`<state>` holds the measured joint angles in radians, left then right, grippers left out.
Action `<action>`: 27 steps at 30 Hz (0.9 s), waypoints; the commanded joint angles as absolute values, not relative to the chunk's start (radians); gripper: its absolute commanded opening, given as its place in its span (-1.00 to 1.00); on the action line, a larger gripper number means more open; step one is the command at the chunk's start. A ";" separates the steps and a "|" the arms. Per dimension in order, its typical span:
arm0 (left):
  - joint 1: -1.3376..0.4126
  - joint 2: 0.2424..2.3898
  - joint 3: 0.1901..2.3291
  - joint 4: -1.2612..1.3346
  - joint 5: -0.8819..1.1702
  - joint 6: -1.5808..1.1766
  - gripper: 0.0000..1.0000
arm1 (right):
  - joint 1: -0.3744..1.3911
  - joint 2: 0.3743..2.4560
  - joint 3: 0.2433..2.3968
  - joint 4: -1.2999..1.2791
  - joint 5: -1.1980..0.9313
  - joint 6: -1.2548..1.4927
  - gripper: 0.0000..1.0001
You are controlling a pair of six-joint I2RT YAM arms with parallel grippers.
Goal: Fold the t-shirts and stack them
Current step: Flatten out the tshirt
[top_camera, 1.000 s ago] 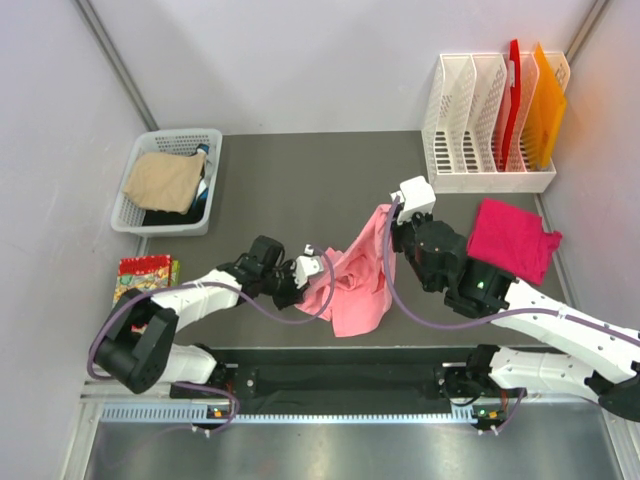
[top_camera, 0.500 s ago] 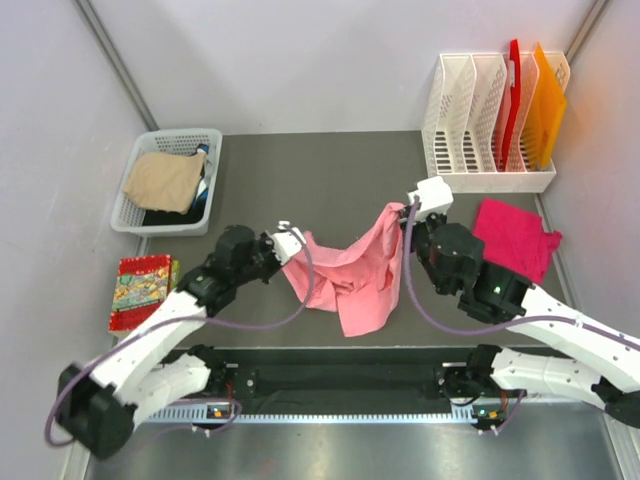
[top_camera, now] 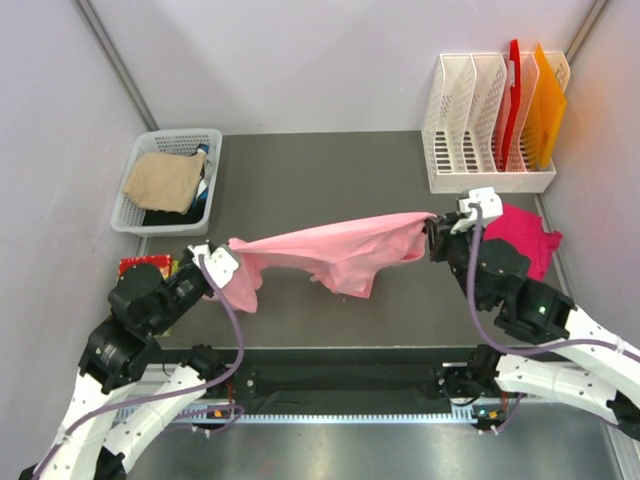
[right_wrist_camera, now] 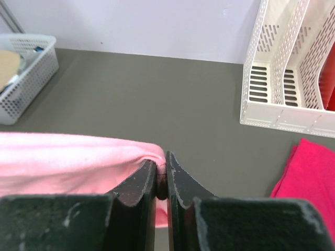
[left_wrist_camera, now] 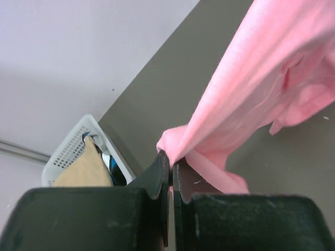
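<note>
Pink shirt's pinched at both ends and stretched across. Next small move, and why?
Probably lower both arms together, holding the tension, so the pink shirt lays out flat on the table. The left fingers and right fingers are each shut on one end, and it hangs stretched between them, middle sagging.

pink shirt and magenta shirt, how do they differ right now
The pink shirt is light salmon; the magenta shirt is much darker. The pink shirt is stretched between the left hand and right hand, both shut on it; the magenta shirt lies unheld, bunched on the table. Both are soft cloth.
</note>
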<state>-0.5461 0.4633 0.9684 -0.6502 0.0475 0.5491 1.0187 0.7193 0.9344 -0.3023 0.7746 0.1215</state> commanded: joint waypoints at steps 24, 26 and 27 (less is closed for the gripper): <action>-0.315 1.261 0.695 0.050 -0.134 0.805 -1.00 | 0.591 1.475 1.121 -0.084 0.818 0.210 -1.00; -0.264 1.358 0.735 0.099 -0.138 0.814 -1.00 | 0.545 1.535 1.146 -0.078 0.770 0.224 -1.00; -0.255 1.386 0.738 0.165 -0.162 0.825 -0.97 | 0.531 1.564 1.167 -0.078 0.752 0.230 -1.00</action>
